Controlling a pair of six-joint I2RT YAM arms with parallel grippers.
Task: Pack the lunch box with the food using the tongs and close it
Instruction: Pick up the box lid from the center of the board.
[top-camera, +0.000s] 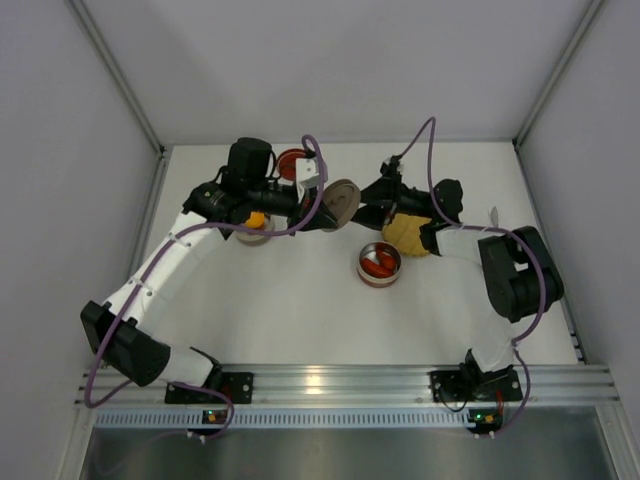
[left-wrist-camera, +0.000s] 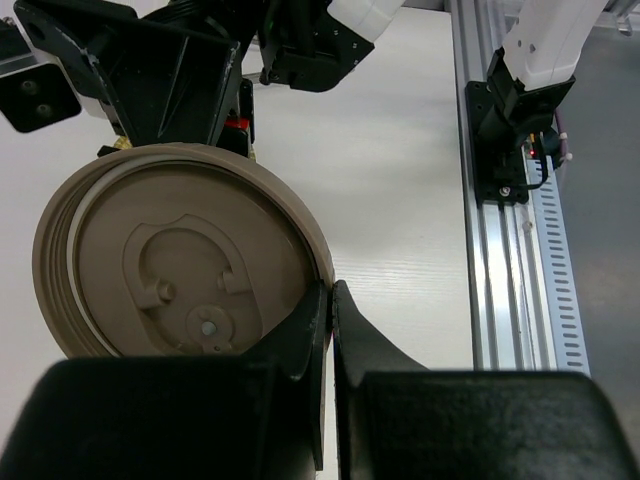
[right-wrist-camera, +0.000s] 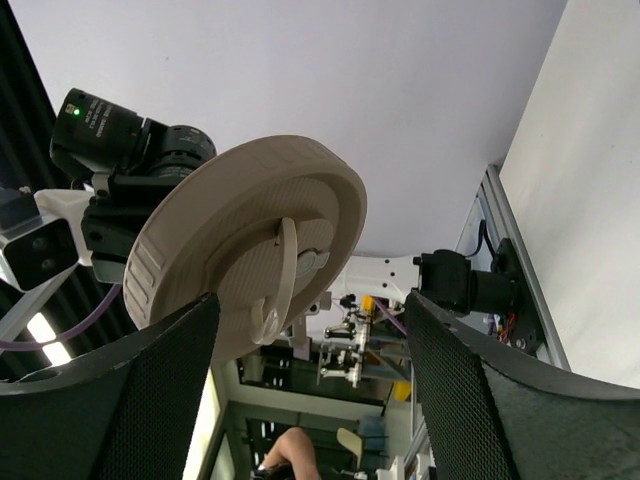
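Beige round plastic lid (left-wrist-camera: 180, 265): we're clamping its rim in our left gripper (left-wrist-camera: 328, 290), right gripper (right-wrist-camera: 312, 298) gaping wide at it; small red food pieces (top-camera: 381, 263) are lying in the round metal tin (top-camera: 364, 270) at the table (top-camera: 300, 300) middle.

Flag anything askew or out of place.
The beige lid stands on edge off the table, pinched at its rim by the left gripper, the right gripper open around it; likely a handover. Nothing looks spilled.

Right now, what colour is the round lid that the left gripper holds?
Plain greyish beige; the lid shows best in the left wrist view.
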